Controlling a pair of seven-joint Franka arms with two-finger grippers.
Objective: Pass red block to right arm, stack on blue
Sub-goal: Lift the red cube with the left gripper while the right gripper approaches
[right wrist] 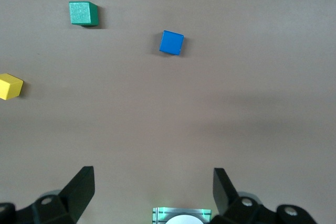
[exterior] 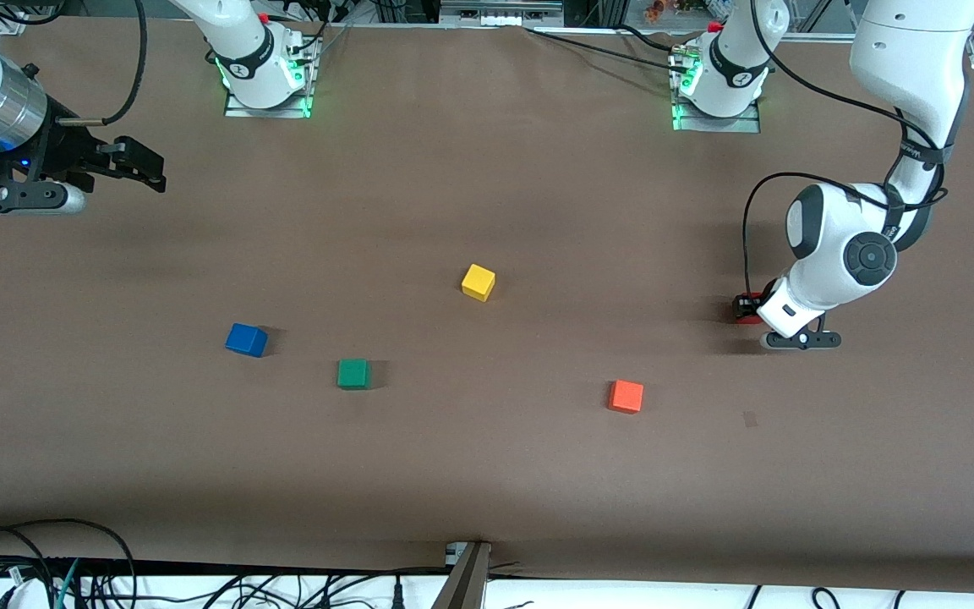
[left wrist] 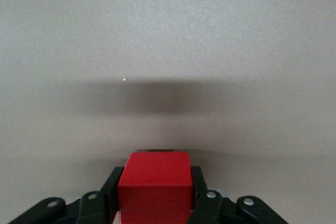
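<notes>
Brown matting covers the whole table point(exterior: 487, 474), with loose cables along the edge nearest the front camera. Nearest that camera lies the orange-red cube point(exterior: 626, 396), then the green cube point(exterior: 352, 373) and the blue block point(exterior: 246, 339) toward the right arm's end, and the yellow cube point(exterior: 478, 282) a little farther in, all well apart.

At the left arm's end, the left gripper point(exterior: 749, 309) is down at the table with its fingers point(left wrist: 107, 195) clamped on the red block point(left wrist: 155, 190); the wrist view shows them pressed against two opposite faces, the cube square between them. Only a sliver of red shows in the front view.

Farthest in, the right gripper point(exterior: 145, 167) waits in the air over the bare matting at its own end, jaws spread wide, the blue block in sight of its wrist camera.

The step in hand looks like lifting the red block for the handover. Doing it well probably means rising straight up first, so the cube does not drag or twist in the grip, then carrying it toward the middle with two faces left free for the right gripper to take. Crossing above the yellow cube with room to spare seems wise, and the left fingers should let go only once the other grip is firm.
</notes>
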